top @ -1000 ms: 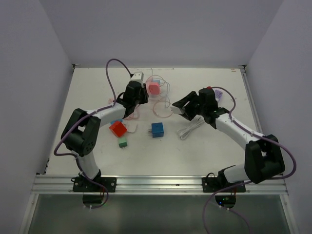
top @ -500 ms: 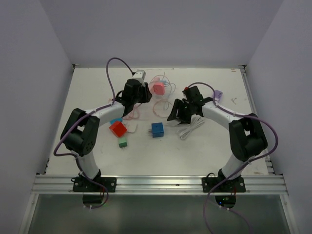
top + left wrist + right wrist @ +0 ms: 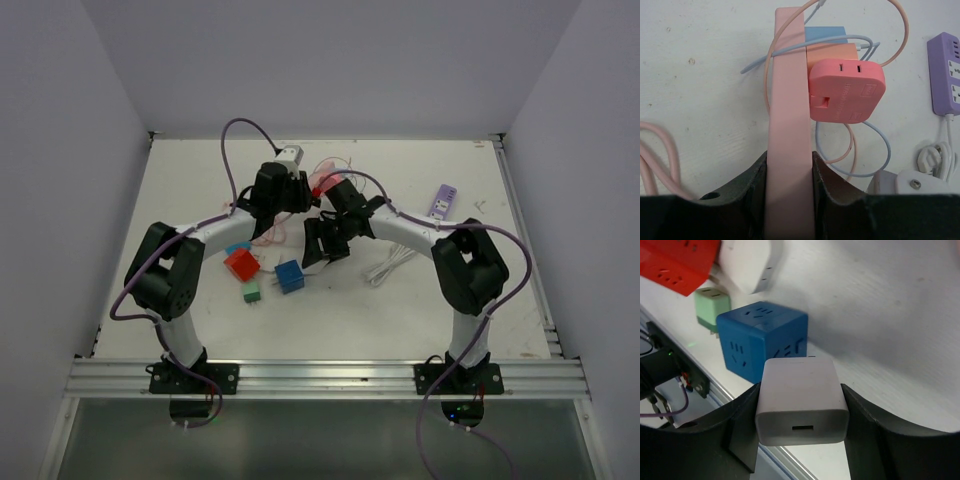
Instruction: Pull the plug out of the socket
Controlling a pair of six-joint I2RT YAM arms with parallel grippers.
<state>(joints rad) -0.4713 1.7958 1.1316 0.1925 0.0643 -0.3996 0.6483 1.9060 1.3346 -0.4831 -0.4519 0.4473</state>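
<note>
From above, both arms crowd the middle of the white surface (image 3: 480, 300). The left gripper (image 3: 291, 190) reaches toward the back and the right gripper (image 3: 322, 243) folds in beside it, but the black housings hide most of what each one grips. The left wrist view shows the left fingers (image 3: 752, 187) clamped on the two faces of a long pale-pink plastic socket strip (image 3: 789, 75), seen edge-on. A coral-pink square plug (image 3: 847, 90) sits flush against the strip's right side, with an orange block (image 3: 832, 52) and a light-blue block (image 3: 826, 34) behind it. A purple socket strip (image 3: 945, 70) lies well apart at the right. The right wrist view shows the right fingers (image 3: 740, 422) pinching a white rectangular charger block (image 3: 801, 395), whose far end meets a blue cube socket (image 3: 762, 340). Whether its pins are seated in the cube cannot be told. Beyond lie a small green plug (image 3: 712, 305) and a red cube socket (image 3: 675, 260), which the top view places left of the blue cube.
</note>
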